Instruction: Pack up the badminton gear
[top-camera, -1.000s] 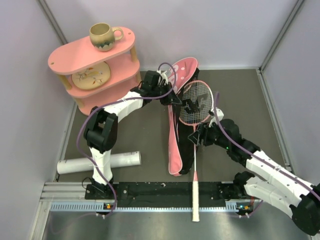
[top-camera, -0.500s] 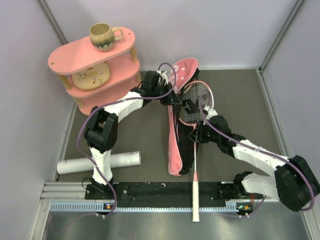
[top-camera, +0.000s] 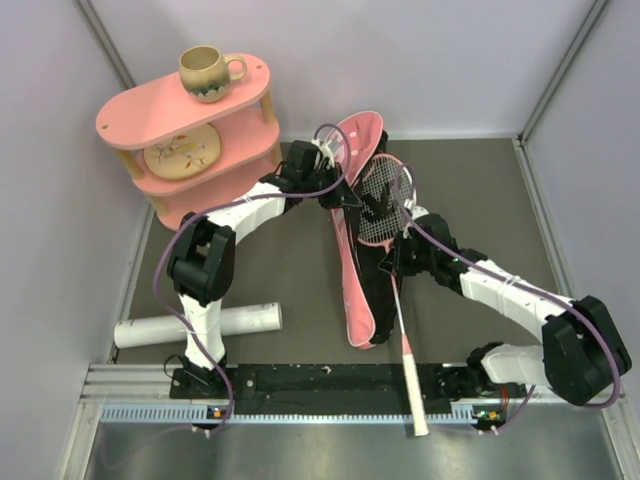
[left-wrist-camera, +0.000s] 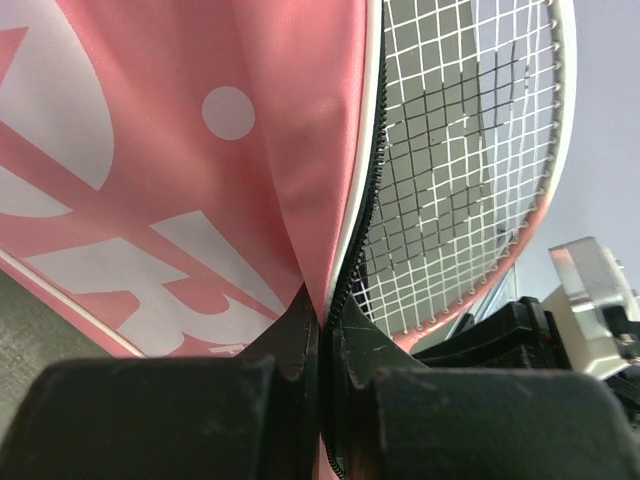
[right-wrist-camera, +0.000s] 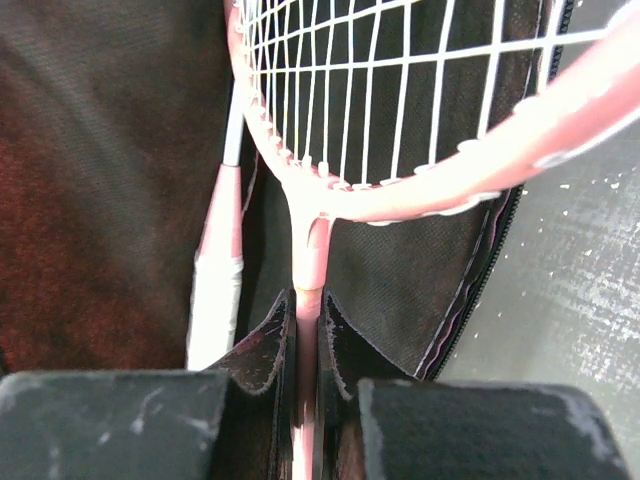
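Our left gripper (left-wrist-camera: 322, 322) pinches the racket bag (left-wrist-camera: 150, 150), lifting its flap so our right gripper (right-wrist-camera: 308, 322), clamped on the racket (right-wrist-camera: 312, 240), can feed it inside

Lilac walls (top-camera: 450, 60), dk mat (top-camera: 490, 185), pink 3-tier shelf (top-camera: 150, 115) w/ mug (top-camera: 205, 72)
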